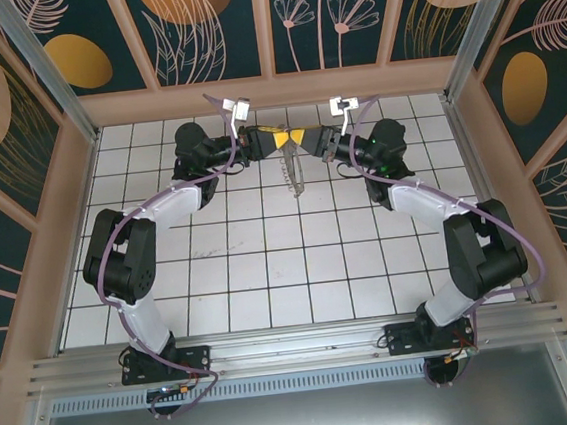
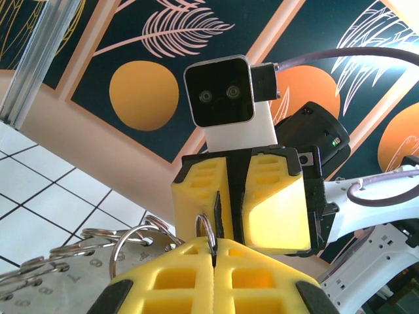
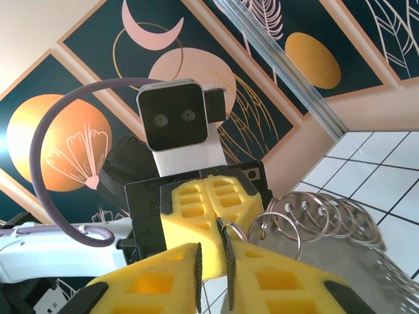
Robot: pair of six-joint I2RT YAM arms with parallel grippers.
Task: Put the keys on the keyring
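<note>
**Two grippers meeting tip to tip, keyring hanging beneath**

From above, we are seeing the left gripper [image 1: 281, 137] and the right gripper [image 1: 300, 139] meeting tip to tip over the far middle of the table [image 1: 268, 264]. The keyring [image 1: 294, 174] is hanging just below the spot where they are meeting.

From the left wrist, we are looking at the left gripper's yellow fingers [image 2: 177, 275] pressing tight together on a small ring [image 2: 204, 226], which is standing up out of the seam between them. The right gripper is facing us just beyond it, its jaws standing a narrow slit apart. We cannot tell whether anything is sitting in that slit. To the left, a bunch of rings [image 2: 124, 242] is fanning out over silvery tags [image 2: 72, 278] stamped with figures.

From the right wrist, we are seeing the right gripper's own fingers keeping a thin gap between them. The small ring is sitting just past their tips, and the left gripper is facing us with its fingers closed. The bunch of rings is spreading away to the right
</note>
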